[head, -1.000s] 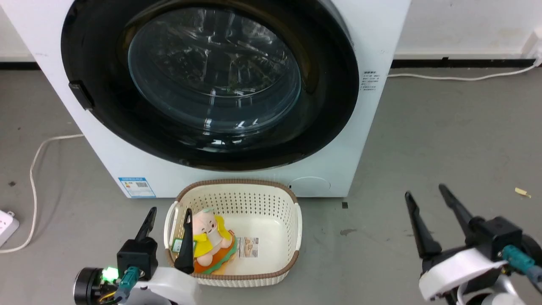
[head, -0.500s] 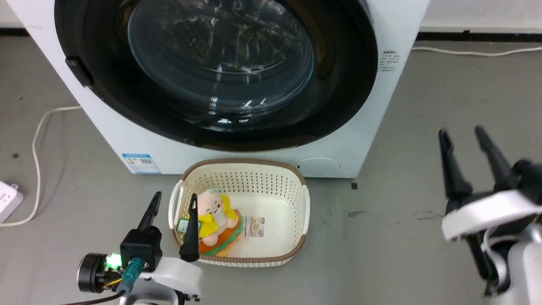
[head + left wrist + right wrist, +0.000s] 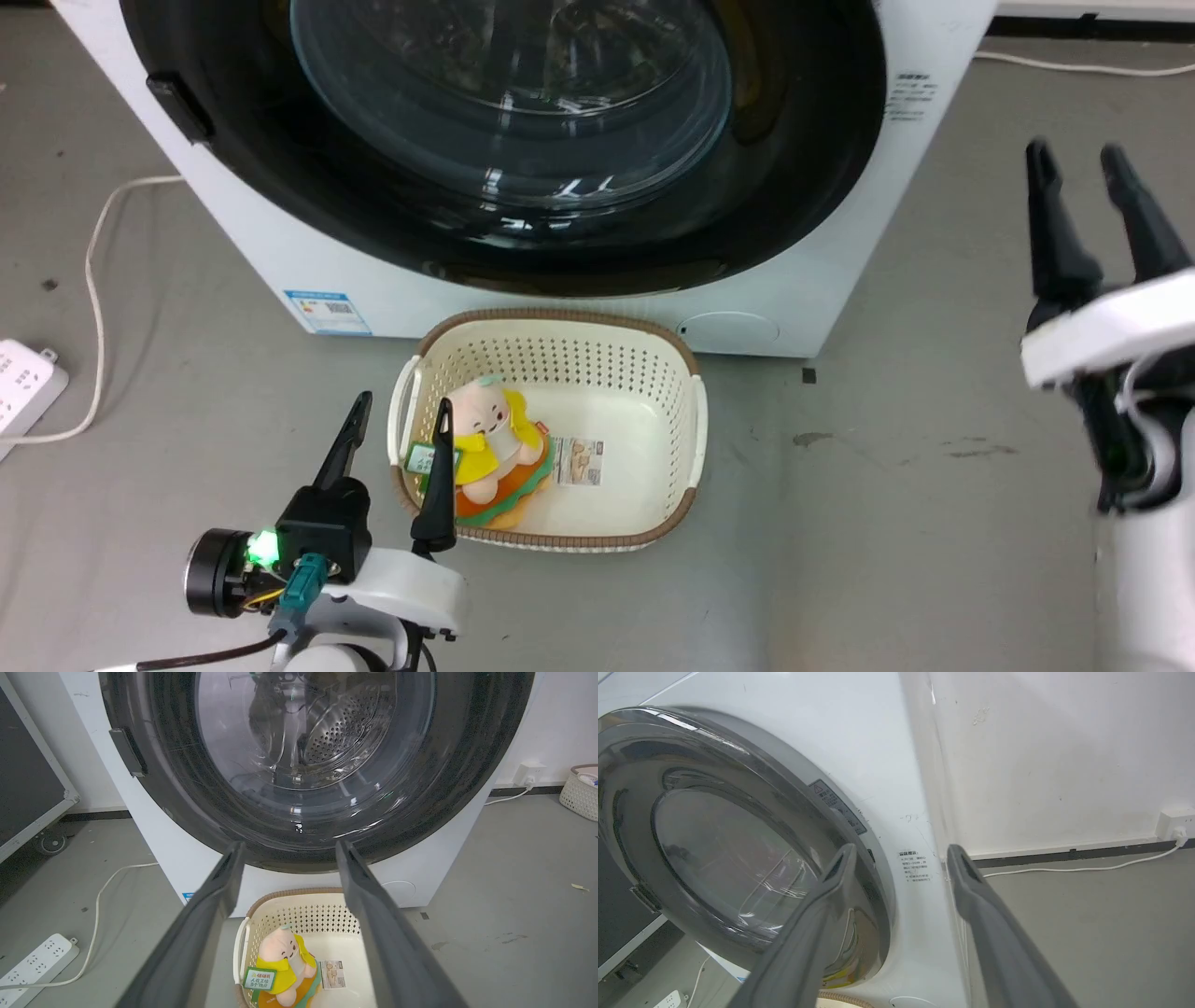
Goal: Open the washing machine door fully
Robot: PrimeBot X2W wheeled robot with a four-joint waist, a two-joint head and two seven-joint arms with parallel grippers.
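Observation:
The white washing machine fills the top of the head view, and its round black-rimmed door with the bulging glass centre lies flat against the front, closed. A small dark handle sits on the door's left rim. My right gripper is open and raised to the right of the machine, off its corner and touching nothing; in the right wrist view it points at the door's right edge. Low at the left, my left gripper is open over the basket's near left rim, empty.
A cream perforated basket with a plush toy stands on the grey floor right before the machine. A white power strip and its cable lie at the left. Another cable runs along the wall at the right.
My right gripper has risen and moved forward beside the machine's right side. The camera has tilted down and shifted, so the whole scene sits higher and more rightward. The door stays closed.

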